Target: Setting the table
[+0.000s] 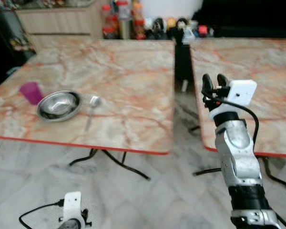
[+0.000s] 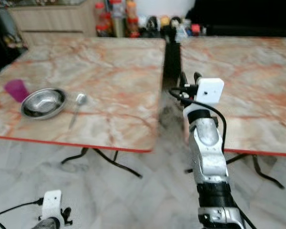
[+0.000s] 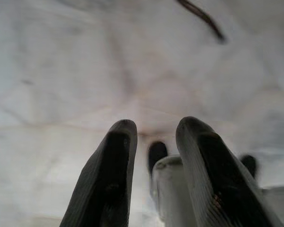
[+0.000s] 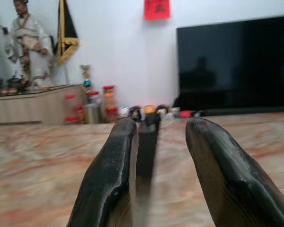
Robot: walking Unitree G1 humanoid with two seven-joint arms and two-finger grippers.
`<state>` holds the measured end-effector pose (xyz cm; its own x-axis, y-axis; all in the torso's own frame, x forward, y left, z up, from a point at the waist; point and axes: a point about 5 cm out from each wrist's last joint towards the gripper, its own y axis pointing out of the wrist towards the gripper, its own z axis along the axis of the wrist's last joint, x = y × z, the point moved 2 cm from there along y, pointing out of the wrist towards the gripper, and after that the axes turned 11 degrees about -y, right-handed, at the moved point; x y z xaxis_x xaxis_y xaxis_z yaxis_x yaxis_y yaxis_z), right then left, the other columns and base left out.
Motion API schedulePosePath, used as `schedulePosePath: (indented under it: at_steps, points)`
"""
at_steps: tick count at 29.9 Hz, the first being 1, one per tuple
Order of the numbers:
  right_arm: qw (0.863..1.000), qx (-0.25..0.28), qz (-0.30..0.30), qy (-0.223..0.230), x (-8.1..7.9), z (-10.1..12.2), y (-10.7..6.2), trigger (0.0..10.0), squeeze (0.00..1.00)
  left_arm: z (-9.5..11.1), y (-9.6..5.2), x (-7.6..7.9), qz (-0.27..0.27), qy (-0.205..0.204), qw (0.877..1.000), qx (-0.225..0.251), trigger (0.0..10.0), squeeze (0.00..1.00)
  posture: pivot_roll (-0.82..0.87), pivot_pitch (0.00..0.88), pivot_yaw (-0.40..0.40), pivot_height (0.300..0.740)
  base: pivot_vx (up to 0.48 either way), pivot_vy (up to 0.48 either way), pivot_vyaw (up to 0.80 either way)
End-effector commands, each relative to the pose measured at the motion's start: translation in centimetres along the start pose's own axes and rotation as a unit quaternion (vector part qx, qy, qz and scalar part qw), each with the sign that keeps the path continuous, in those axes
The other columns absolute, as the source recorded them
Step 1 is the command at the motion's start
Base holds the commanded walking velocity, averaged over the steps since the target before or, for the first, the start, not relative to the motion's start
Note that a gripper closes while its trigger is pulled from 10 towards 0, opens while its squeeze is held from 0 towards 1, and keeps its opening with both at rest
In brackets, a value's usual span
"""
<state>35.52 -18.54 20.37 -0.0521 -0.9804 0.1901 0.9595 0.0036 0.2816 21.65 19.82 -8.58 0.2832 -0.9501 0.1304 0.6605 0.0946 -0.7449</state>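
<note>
Right end effector (image 1: 215, 80) raised, open, empty, over the gap between worktops. Spoon (image 1: 92, 110), bowl (image 1: 59, 105), cup (image 1: 31, 92) well off to its left; spoon's handle toward the near edge. Left end effector (image 3: 154, 170) open, nearer that side but hanging low.

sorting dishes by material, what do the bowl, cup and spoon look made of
Bowl: likely stainless steel, shiny with reflections. Cup: probably plastic, matte purple, slightly see-through. Spoon: looks like metal, silvery and glossy.

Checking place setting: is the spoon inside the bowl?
No, the spoon lies on the table beside the steel bowl, on its right.
</note>
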Motion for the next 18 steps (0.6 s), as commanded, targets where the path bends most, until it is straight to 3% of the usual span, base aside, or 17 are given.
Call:
schedulePosePath:
  at_steps: [1,18]
  points:
    - [1.000,0.005,0.017,0.005,-1.03,0.49,0.21,10.0,0.00,0.05,-0.13,-1.33,0.018,0.001,1.000,-0.001,10.0,0.00,-0.05,0.106,0.039,0.740,0.000,-0.480,0.00]
    - [1.000,-0.011,0.014,-0.001,-0.79,0.05,0.18,10.0,0.00,-0.27,-0.20,-1.24,0.019,-0.004,1.000,-0.002,10.0,0.00,-0.06,0.130,0.033,0.740,0.000,-0.454,0.00]
